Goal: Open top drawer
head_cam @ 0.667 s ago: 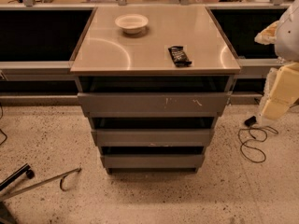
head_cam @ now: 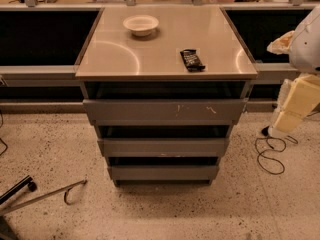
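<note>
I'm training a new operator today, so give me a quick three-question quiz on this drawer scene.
1. How many grey drawer fronts sit under the countertop?
2. True or false: the white bowl touches the flat black object.
3. Relative to the top drawer, the tool is: A) pressed on its front; B) at the picture's right edge, apart from it.
Key: 1 three; 2 false; 3 B.

Drawers (head_cam: 163,111): three. Bowl (head_cam: 141,24): one. Black object (head_cam: 192,60): one.
</note>
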Motion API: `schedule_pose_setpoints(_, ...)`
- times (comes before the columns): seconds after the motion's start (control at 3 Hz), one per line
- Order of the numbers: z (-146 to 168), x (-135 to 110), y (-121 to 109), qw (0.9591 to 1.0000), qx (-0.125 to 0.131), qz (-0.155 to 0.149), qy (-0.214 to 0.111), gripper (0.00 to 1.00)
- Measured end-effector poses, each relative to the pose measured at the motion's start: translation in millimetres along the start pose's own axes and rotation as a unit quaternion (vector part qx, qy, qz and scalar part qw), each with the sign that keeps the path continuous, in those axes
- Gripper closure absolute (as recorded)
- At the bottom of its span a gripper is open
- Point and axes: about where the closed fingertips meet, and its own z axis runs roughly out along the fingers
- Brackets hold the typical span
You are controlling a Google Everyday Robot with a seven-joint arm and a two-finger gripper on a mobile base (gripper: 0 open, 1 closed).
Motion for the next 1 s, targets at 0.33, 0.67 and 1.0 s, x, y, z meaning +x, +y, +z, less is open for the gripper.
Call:
schedule_pose_setpoints(0.33, 53.0, -3.9, 4.2, 0.9975, -0.032, 0.006, -0.062, 0.00)
schedule_pose_setpoints(0.67, 123.6, -8.4, 13.9, 0.9889, -0.059, 0.040, -0.131, 0.00)
schedule_pose_setpoints(1.0, 175.8, -18.9, 11.3, 0.9833, -0.048, 0.053, -0.167, 0.00)
